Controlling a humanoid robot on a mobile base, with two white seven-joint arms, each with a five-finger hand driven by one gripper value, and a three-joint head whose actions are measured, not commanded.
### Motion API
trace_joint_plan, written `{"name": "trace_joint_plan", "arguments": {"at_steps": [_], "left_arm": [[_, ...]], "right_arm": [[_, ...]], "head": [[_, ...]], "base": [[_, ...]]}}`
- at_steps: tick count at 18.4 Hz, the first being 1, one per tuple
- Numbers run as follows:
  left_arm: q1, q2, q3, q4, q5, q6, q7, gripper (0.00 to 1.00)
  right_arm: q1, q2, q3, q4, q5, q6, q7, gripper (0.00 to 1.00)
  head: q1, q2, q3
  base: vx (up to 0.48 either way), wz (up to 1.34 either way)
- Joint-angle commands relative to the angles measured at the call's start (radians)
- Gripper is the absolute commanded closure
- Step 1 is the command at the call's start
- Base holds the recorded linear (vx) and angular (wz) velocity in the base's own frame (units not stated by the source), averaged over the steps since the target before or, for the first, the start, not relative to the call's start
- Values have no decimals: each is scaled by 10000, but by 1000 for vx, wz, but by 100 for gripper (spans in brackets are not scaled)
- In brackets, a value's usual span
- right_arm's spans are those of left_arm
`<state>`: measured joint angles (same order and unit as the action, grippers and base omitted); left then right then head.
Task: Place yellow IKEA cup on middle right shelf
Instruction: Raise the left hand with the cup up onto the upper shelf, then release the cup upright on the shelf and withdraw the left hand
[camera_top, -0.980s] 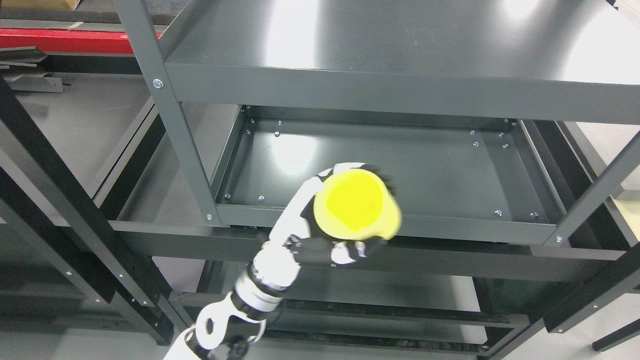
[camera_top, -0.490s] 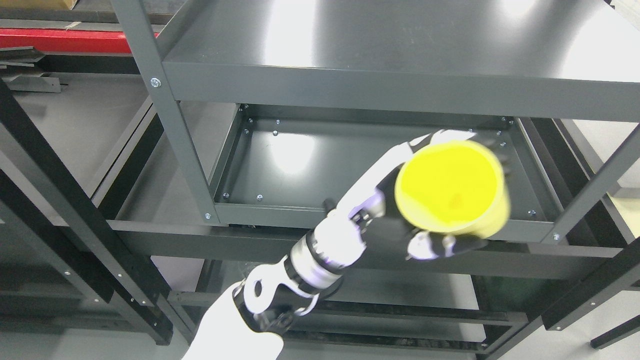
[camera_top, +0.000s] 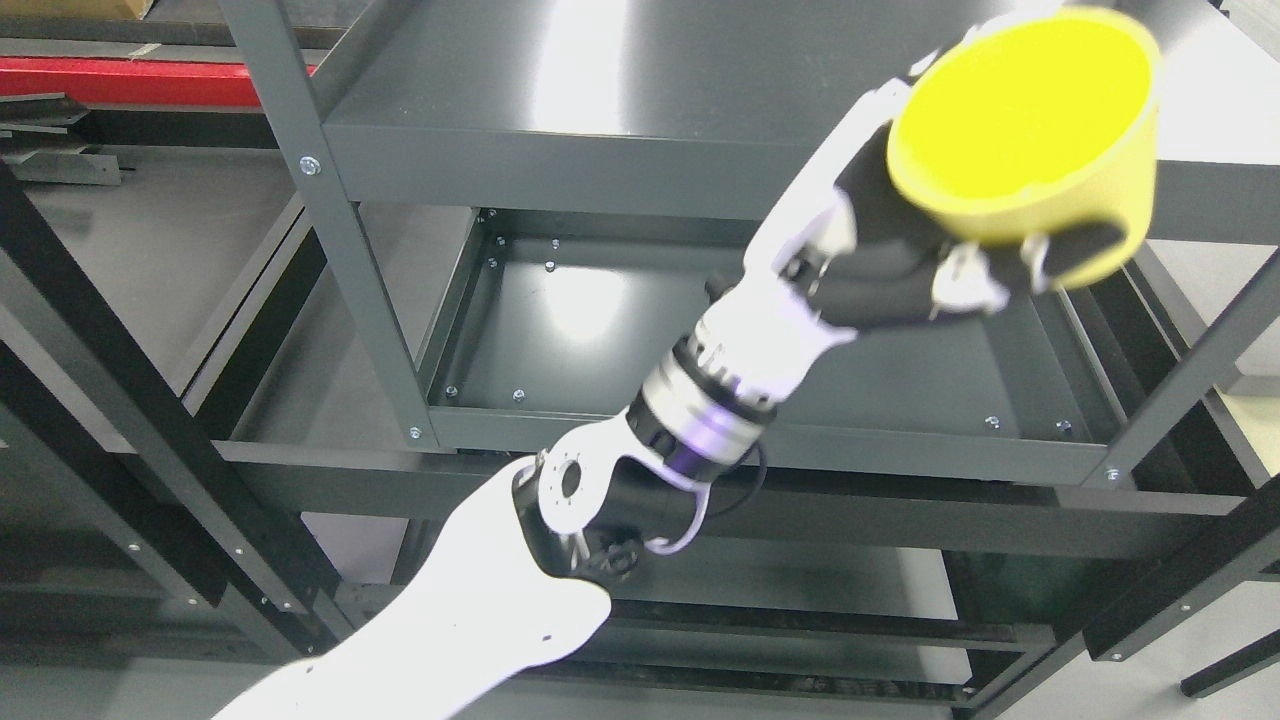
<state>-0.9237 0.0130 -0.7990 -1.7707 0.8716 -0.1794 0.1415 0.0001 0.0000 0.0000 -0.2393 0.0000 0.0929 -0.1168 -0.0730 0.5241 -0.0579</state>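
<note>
From the head view, no brand mark, label or lettering can be read on anything. The yellow cup (camera_top: 1025, 125) is plain bright yellow, round, with its open mouth turned toward the camera and tilted a little; the smooth inside shows, the rim is slightly blurred, and the wall narrows toward the base. The left hand (camera_top: 930, 260) holds it from below and from the arm's side: dark and white fingers (camera_top: 1085, 250) curl against the lower outer wall, closed round the cup. The cup is in the air in front of the dark grey shelf unit (camera_top: 640, 170), across the front edge of its upper board near the right end. The recessed middle shelf (camera_top: 600, 330) lies below the cup and is bare.
</note>
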Motion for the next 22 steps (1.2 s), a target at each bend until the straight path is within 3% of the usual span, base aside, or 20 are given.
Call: {"name": "trace_joint_plan", "arguments": {"at_steps": [1, 10, 18, 22], "left_arm": [[-2066, 44, 317, 97, 825, 2276, 2537, 100], [-3925, 44, 2726, 2933, 734, 6883, 2896, 99], [-3833, 44, 3326, 3624, -232, 7423, 2865, 98], [-3527, 44, 3342, 3810, -586, 7531, 2850, 93]], "right_arm": [[137, -175, 169, 0, -245, 7, 2, 1], [137, -175, 169, 0, -245, 7, 2, 1], [137, -175, 169, 0, -245, 7, 2, 1], [137, -175, 169, 0, -245, 7, 2, 1]], "head": [[0, 0, 0], [0, 0, 0], [0, 0, 0], [0, 0, 0]], "base": [[0, 0], [0, 0], [0, 0], [0, 0]]}}
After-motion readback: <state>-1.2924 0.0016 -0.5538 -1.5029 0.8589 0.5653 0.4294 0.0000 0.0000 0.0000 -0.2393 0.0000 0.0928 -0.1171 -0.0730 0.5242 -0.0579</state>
